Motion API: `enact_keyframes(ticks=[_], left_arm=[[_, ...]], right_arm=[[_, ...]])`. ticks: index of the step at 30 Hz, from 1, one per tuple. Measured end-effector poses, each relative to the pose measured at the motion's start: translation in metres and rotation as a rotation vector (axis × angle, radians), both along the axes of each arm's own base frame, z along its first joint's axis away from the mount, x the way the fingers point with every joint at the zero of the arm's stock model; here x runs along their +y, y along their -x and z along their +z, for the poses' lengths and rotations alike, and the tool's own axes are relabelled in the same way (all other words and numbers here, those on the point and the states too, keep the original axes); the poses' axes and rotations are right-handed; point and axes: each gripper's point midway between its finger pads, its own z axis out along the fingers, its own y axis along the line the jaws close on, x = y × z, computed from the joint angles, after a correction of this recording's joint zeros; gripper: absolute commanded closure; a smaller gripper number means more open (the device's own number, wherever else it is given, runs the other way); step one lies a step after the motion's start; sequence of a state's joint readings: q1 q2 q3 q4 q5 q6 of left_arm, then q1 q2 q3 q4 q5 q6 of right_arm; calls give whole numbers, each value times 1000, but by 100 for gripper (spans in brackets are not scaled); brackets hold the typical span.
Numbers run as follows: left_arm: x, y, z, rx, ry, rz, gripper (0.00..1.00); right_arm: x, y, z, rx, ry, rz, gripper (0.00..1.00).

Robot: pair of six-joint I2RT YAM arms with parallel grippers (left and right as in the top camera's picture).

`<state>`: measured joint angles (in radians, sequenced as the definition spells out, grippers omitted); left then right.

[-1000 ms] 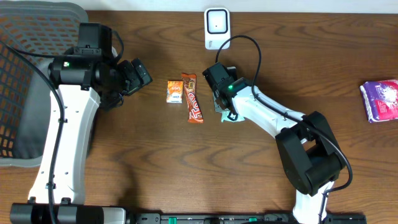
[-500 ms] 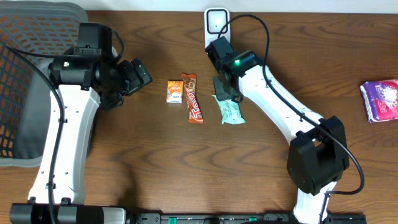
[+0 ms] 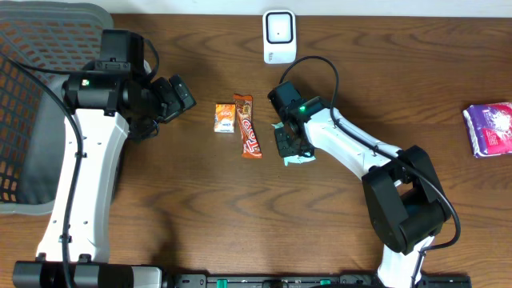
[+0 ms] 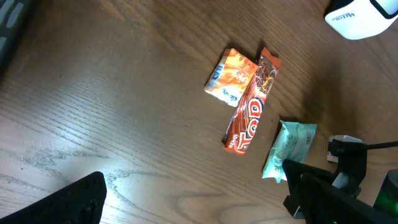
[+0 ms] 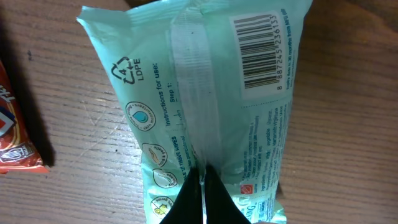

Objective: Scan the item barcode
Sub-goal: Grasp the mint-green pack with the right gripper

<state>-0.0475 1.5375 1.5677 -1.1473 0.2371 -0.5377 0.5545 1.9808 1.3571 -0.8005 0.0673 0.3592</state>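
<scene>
One soft mint-green film packet [image 5: 205, 106], barcode uppermost, is laid flat on the wood-grain table [image 3: 200, 184]. Right gripper [image 5: 202, 190] jaws are closed over its ribbed seam; left gripper [image 4: 193, 199] jaws are spread wide.

Two snacks [image 3: 249, 126], two packs [image 5: 211, 93], one scanner [image 3: 278, 35], one basket [image 3: 20, 104]

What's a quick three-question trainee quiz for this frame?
1. True or false: the barcode on the green wipes pack faces up.
2. The right gripper is: A) open B) shut C) out of view.
3. Fill in: the chocolate bar lies between the orange sachet and the ____.
Key: 1 true; 2 B; 3 green wipes pack.
</scene>
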Motion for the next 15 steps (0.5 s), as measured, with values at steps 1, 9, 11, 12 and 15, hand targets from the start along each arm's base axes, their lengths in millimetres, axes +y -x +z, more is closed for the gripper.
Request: enact_keyframes(ticks=[1,9,11,12,15], left_arm=[[0,0,0,0,0,0,2],[0,0,0,0,0,0,2],[0,0,0,0,0,0,2],[0,0,0,0,0,0,2],[0,0,0,0,0,0,2]], right_arm=[[0,0,0,1,0,0,99],[5,-5,35,24,4,9,99],[13,-17,56,-16,-21,18,96],[17,-24,65,-40,-34,24,93],[25,-32,78,-80,-52,50,85]])
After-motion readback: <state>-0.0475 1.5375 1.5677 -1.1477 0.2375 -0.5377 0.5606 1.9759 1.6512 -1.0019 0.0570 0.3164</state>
